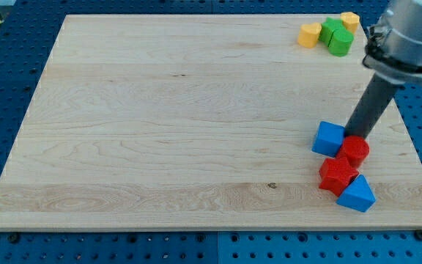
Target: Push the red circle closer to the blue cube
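Observation:
The red circle (355, 149) lies at the view's lower right, touching the right side of the blue cube (329, 138). My tip (355, 136) rests at the top edge of the red circle, just right of the blue cube. The rod rises up and to the right from there. A second red block (338, 175), of an irregular shape, sits directly below the red circle, and a blue triangle-like block (357, 194) sits below that one.
At the view's top right is a cluster: a yellow block (310, 34), two green blocks (331, 29) (341, 42) and another yellow block (350, 20). The wooden board (160, 117) lies on a blue perforated table.

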Controlling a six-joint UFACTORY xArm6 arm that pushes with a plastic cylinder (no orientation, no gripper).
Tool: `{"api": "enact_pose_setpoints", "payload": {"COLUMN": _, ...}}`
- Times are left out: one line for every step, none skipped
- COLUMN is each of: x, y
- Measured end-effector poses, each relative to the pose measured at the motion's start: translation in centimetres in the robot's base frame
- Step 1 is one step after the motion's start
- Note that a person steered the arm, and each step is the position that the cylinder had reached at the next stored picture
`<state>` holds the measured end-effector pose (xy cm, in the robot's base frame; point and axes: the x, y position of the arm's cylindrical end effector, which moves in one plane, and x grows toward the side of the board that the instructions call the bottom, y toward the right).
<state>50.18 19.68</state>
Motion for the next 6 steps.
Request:
{"api": "enact_pose_setpoints", "payload": {"x": 0.3, "y": -2.1}}
{"api": "enact_pose_setpoints", "payload": {"x": -3.3, "y": 0.3}}
{"api": "enact_pose_setpoints", "payload": {"x": -2.5, "y": 3.4}}
{"api": "enact_pose_setpoints", "payload": {"x": 1.3, "y": 4.2}}
{"api": "enact_pose_setpoints", "payload": {"x": 5.0, "y": 4.2}}
{"api": "enact_pose_setpoints", "payload": {"x": 6.0, "y": 2.8}}
